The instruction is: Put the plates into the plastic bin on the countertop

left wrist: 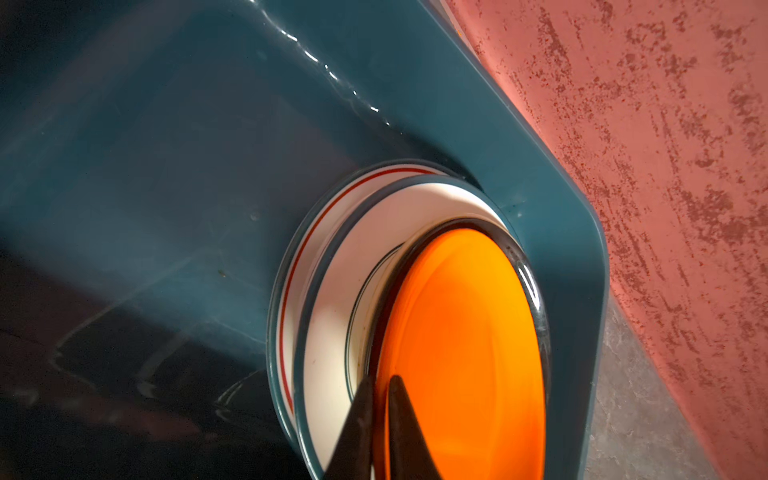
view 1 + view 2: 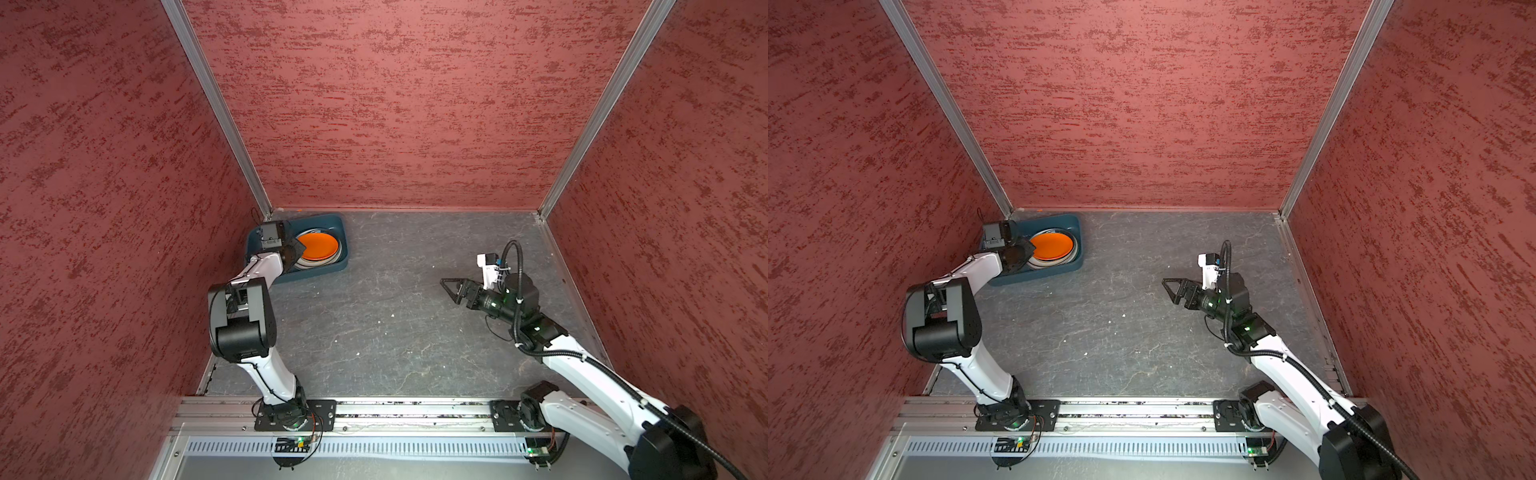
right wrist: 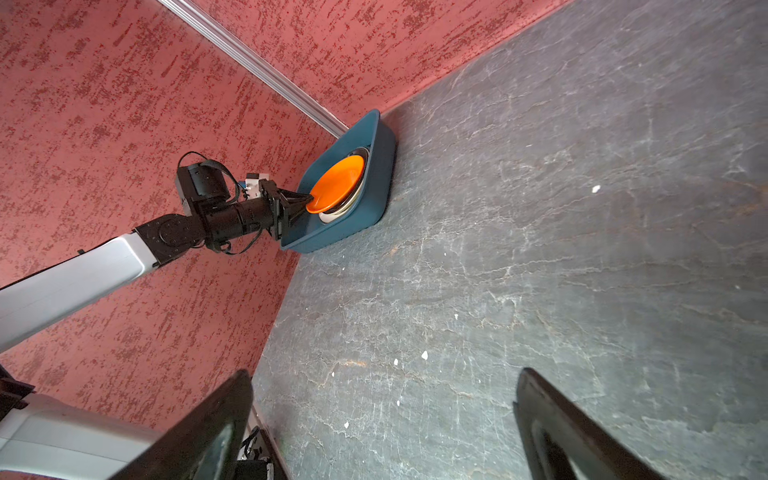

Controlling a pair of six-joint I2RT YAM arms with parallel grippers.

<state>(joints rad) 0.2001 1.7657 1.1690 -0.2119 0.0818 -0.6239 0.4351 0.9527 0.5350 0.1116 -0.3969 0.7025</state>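
Observation:
The dark teal plastic bin (image 2: 335, 220) (image 2: 1068, 217) (image 1: 415, 83) (image 3: 376, 174) sits in the far left corner of the countertop (image 2: 415, 324). Inside it lies a stack of plates: an orange plate (image 2: 318, 246) (image 2: 1052, 246) (image 1: 457, 332) (image 3: 338, 180) on top, over a dark glossy one and white plates with teal rims (image 1: 328, 316). My left gripper (image 2: 300, 249) (image 2: 1030, 248) (image 1: 380, 386) (image 3: 306, 202) straddles the orange plate's near rim, jaws nearly together, and that edge is tilted up. My right gripper (image 2: 450, 291) (image 2: 1171, 291) (image 3: 384, 374) hovers open and empty at the right.
Red textured walls (image 2: 395, 104) enclose the countertop on three sides; the bin sits close against the back and left ones. Small pale crumbs (image 2: 392, 314) dot the stone surface. A metal rail (image 2: 415, 409) with both arm bases runs along the front edge.

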